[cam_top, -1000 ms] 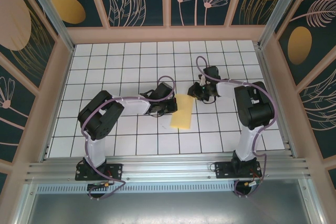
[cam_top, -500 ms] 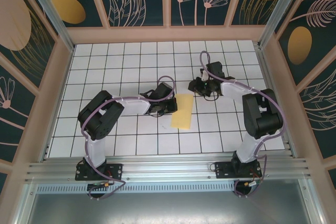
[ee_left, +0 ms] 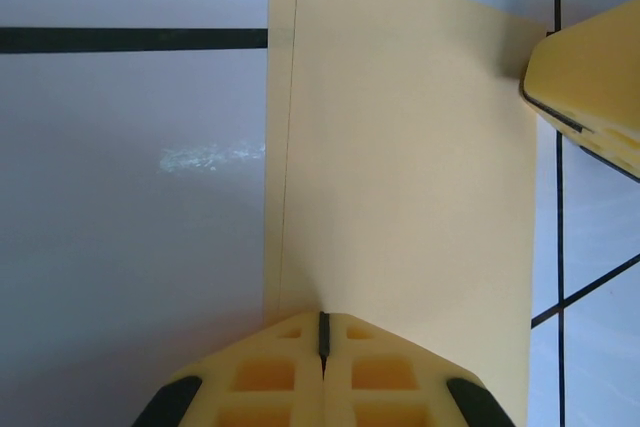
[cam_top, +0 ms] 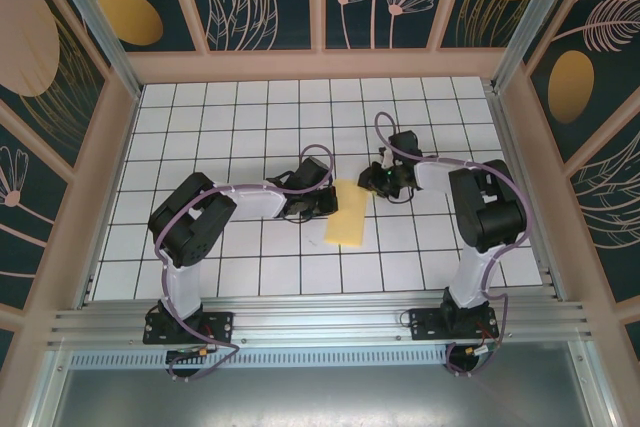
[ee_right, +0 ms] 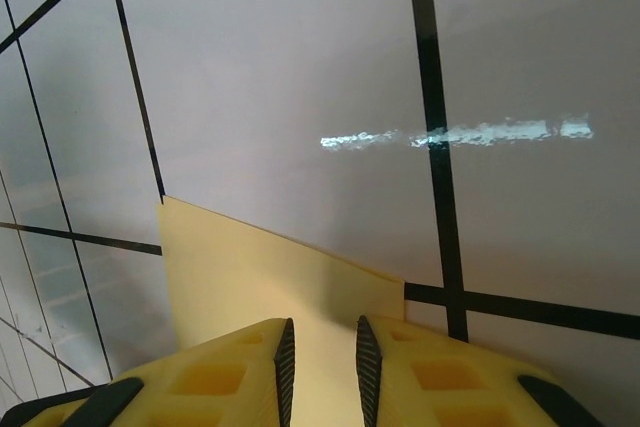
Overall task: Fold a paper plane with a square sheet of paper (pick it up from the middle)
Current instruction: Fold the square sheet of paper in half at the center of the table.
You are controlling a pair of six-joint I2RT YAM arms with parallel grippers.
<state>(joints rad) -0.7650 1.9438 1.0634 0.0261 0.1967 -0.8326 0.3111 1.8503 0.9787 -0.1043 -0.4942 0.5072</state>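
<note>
Top external view: one pale-yellow sheet of paper [cam_top: 349, 213], matte and folded into a rectangle, lies mid-table on glossy, black-lined white tiles [cam_top: 250, 117] between two grippers. The left gripper [ee_left: 322, 332] presses its clenched, pocketed yellow plastic fingers [ee_left: 262, 377] on the sheet's left edge. The right gripper [ee_right: 320, 337], its fingertips [ee_right: 225, 377] slightly parted and grasping nothing, rests at the far right corner.
</note>
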